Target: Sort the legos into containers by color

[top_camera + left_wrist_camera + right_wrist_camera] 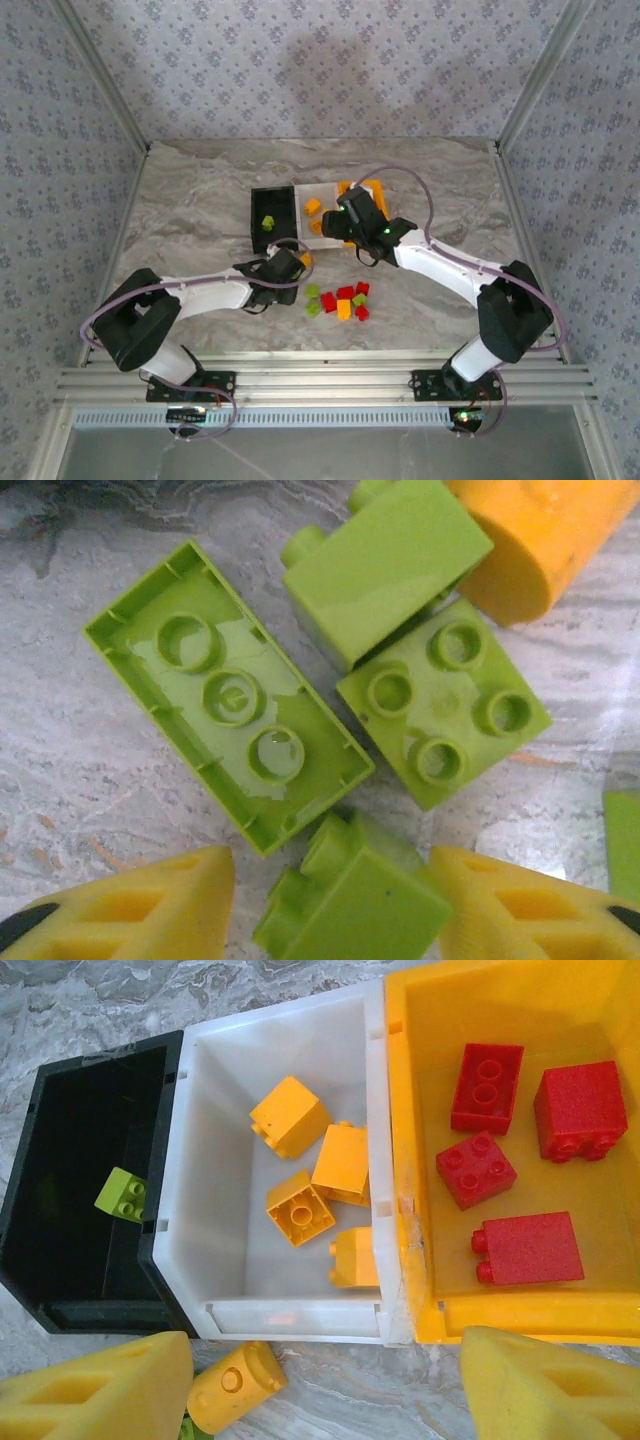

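My left arm lies low over the table (200, 190). Its elbow is folded back at 8 o'clock and its forearm runs toward 3 o'clock. It ends in the left gripper (296, 263), just at 6 o'clock of the black bin (258, 215). The wrist points down at a tilt, with the left fingers (130, 915) spread. A green brick (350, 905) sits between them, with a gap on one side, so it is not squeezed. At 11 o'clock of it lies a long brick (225, 695), hollow side up. A square brick (445, 705) lies at 1 o'clock, and an orange cylinder (540, 540) beyond that.

My right arm bends at 4 o'clock and reaches toward 10 o'clock. The right gripper (345, 215) hangs over the white bin (215, 1110), tilted down at it. The right fingers (100, 1390) are wide apart and hold nothing. The black bin holds one green piece (122, 1195). The white bin holds four orange bricks (290, 1115), and the yellow bin (400, 1110) holds four red bricks (580, 1110). A loose pile (340, 300) of mixed colours lies at 6 o'clock of the bins.
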You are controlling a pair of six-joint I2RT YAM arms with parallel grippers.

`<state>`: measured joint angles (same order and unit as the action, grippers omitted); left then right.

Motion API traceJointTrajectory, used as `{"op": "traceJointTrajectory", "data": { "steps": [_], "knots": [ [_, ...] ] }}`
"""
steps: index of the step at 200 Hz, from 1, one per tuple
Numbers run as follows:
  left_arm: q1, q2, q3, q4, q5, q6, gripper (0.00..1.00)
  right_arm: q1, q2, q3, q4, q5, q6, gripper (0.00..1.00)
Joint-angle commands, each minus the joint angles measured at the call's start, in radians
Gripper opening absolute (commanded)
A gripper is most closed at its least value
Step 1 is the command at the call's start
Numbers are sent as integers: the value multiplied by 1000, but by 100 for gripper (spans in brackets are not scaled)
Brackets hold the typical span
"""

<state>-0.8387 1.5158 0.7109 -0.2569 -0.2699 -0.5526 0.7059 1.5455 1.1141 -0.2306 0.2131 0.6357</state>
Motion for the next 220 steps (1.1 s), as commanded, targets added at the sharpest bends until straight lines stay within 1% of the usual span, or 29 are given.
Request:
{"op": "traceJointTrajectory", "data": {
  "steps": [1,29,38,56,97,125,146,164,193,220],
  "knots": [
    [4,13,16,19,-22,12,47,-8,-28,-16,9,16,12,73],
    [4,11,7,18,-16,10,36,-9,-28,-19,10,16,12,73],
    [3,6,5,14,-14,4,32,-10,-28,-20,11,17,13,73],
    [-6,-20,-5,0,-12,-5,27,-10,-28,-23,12,17,16,73],
    [-47,-140,-19,-83,-16,-42,21,-10,-49,-44,17,16,26,73],
    [-40,-266,1,-149,-16,-62,20,-8,-77,-72,28,14,41,73],
    [17,-314,67,-187,-15,-43,20,-8,-103,-106,35,14,53,73],
    [97,-282,159,-193,2,-6,20,-8,-122,-130,37,15,60,73],
    [204,-116,346,-206,19,50,20,-6,-145,-151,15,17,64,73],
    [292,32,456,-184,54,56,19,-6,-178,-180,5,19,65,73]
  ]
}}
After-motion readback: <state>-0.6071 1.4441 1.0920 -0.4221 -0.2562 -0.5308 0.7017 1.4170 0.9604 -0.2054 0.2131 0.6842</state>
